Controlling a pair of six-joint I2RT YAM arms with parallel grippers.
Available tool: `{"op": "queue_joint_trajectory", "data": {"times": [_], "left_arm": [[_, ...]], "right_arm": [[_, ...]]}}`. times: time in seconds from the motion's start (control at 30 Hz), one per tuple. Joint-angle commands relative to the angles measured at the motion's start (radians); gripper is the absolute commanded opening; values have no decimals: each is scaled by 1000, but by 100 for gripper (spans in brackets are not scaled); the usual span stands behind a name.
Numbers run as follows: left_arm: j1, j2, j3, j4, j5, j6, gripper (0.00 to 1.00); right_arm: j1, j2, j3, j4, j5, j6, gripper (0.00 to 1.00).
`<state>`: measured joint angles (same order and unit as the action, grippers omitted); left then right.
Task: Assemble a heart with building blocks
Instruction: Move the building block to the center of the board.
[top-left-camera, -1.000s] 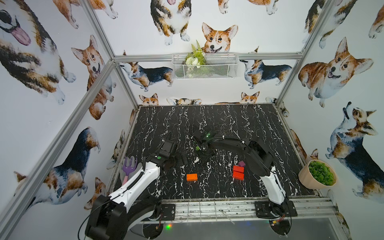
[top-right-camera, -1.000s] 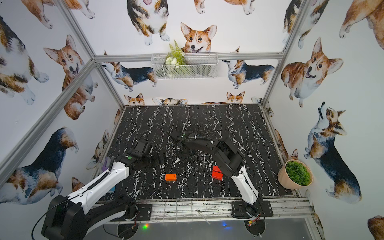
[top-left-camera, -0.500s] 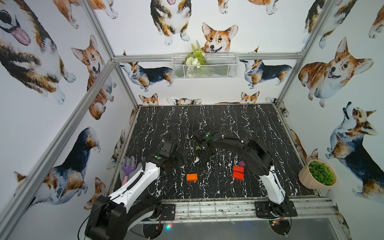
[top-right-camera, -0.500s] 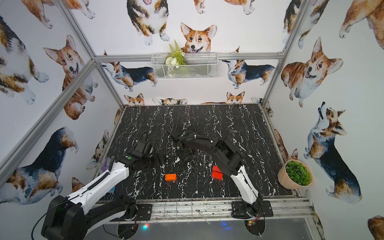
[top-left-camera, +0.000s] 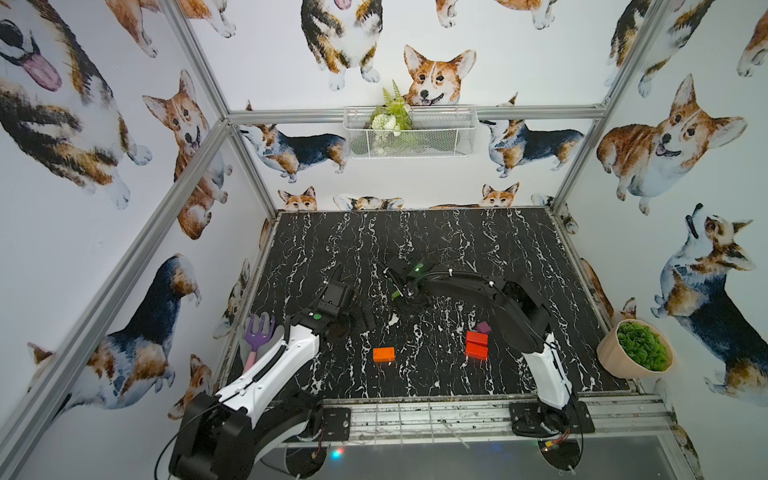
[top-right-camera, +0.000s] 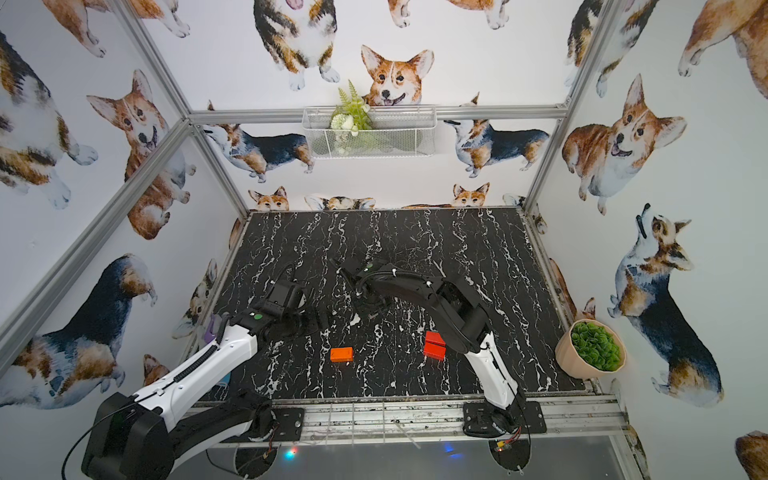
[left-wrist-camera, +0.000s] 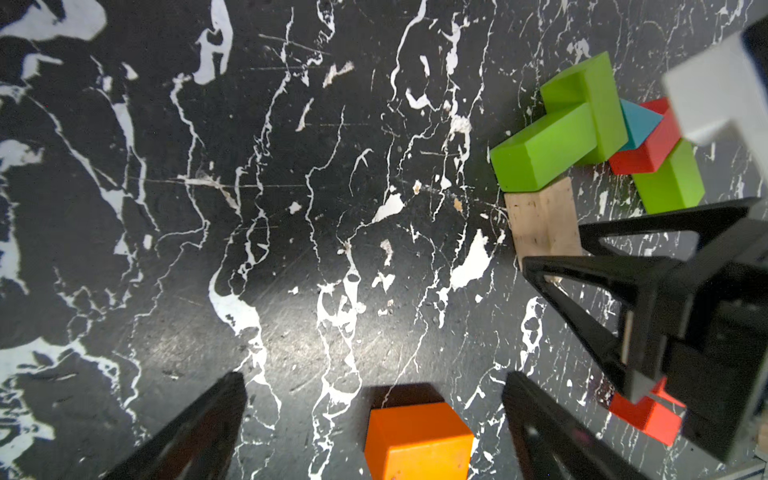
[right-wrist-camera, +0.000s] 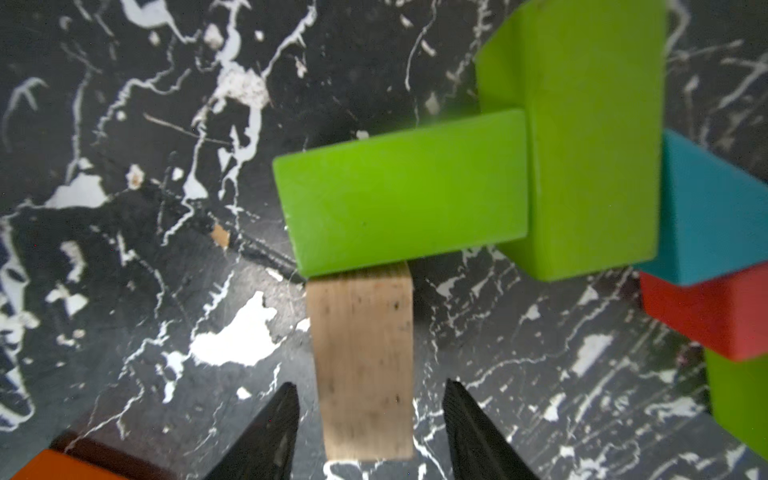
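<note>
Top view: wire basket (top-left-camera: 449, 137) holds flowers (top-left-camera: 386, 121), pot (top-left-camera: 613, 360) holds greenery (top-left-camera: 642, 347).

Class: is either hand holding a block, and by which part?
Nothing is held. The right hand flanks the plain wood block, with gaps showing on both sides; the left hand is open and empty.

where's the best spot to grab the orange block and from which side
Grip the orange block across its two long faces, at mid-length, coming straight down from above. It lies flat and alone on the table, with bare surface all round, so there is room on both sides. Its narrow width should fit easily inside the open left gripper, which seems nearest.
</note>
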<state>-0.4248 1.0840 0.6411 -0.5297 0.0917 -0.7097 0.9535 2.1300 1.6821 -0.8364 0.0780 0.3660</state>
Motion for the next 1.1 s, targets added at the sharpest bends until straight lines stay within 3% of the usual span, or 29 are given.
{"op": "queue_joint_trajectory", "data": {"times": [0.0, 0.23, 0.53, 0.77, 1.07], "left_arm": [[3, -7, 2, 5, 2, 7, 100], [-10, -10, 33, -34, 31, 37, 100], [-174, -4, 45, -95, -18, 3, 100], [-181, -17, 67, -121, -38, 14, 100], [-181, -1, 85, -119, -30, 36, 100]], "right_arm": [[5, -90, -37, -6, 40, 15, 62], [-10, -387, -290, -41, 116, 122, 69], [-114, -642, -650, -118, 91, 263, 69], [-148, -628, -668, -128, 80, 285, 67], [-148, -589, -710, -86, 62, 344, 73]]}}
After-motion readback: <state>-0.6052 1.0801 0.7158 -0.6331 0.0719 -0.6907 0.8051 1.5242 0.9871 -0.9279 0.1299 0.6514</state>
